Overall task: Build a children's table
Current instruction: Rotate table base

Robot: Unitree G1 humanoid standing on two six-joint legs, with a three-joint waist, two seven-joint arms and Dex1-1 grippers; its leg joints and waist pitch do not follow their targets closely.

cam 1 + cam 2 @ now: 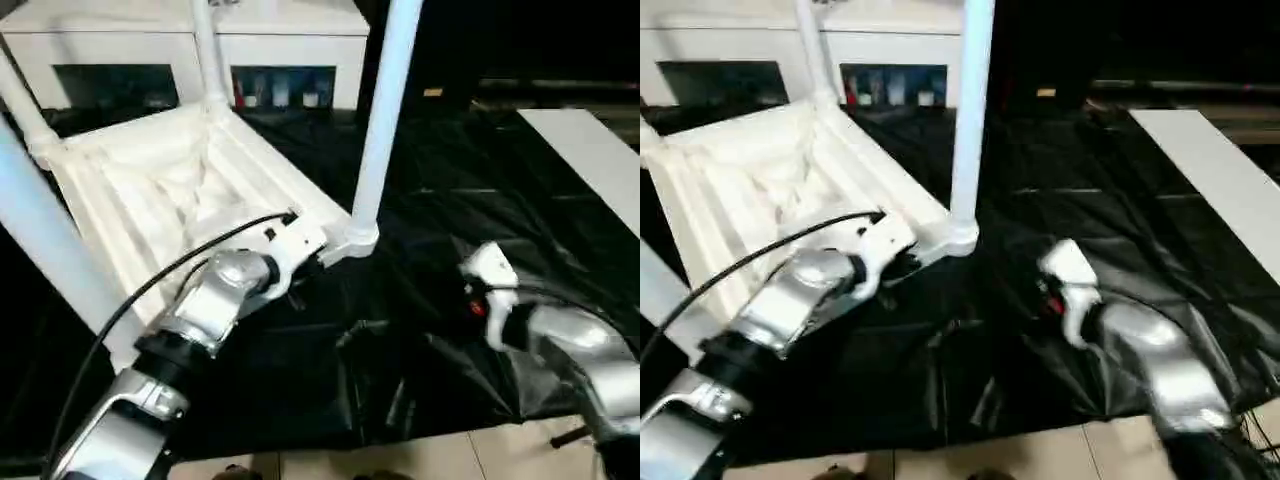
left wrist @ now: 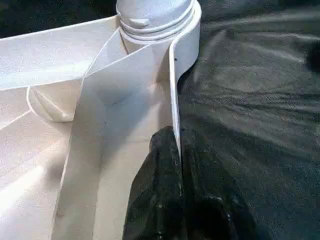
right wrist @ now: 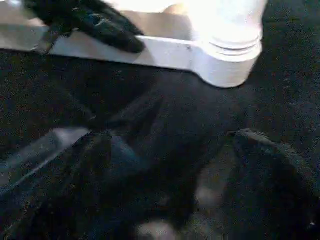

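The white table top (image 1: 150, 190) lies upside down and tilted on a black sheet, ribbed underside up. Several white legs stand in its corner sockets, one leg (image 1: 385, 120) at the front right corner. My left gripper (image 1: 300, 272) is shut on the table top's rim (image 2: 172, 100) just beside that corner socket (image 2: 155, 20), with its black fingers (image 2: 165, 190) pinching the thin edge. My right gripper (image 3: 180, 170) hangs open above the black sheet a short way in front of the same socket (image 3: 230, 55), with nothing between its fingers.
A white cabinet with glass doors (image 1: 290, 50) stands behind the table top. The crumpled black sheet (image 1: 450, 180) covers the work area. A flat white board (image 1: 590, 150) lies at the far right. Pale floor tiles (image 1: 400, 455) show along the near edge.
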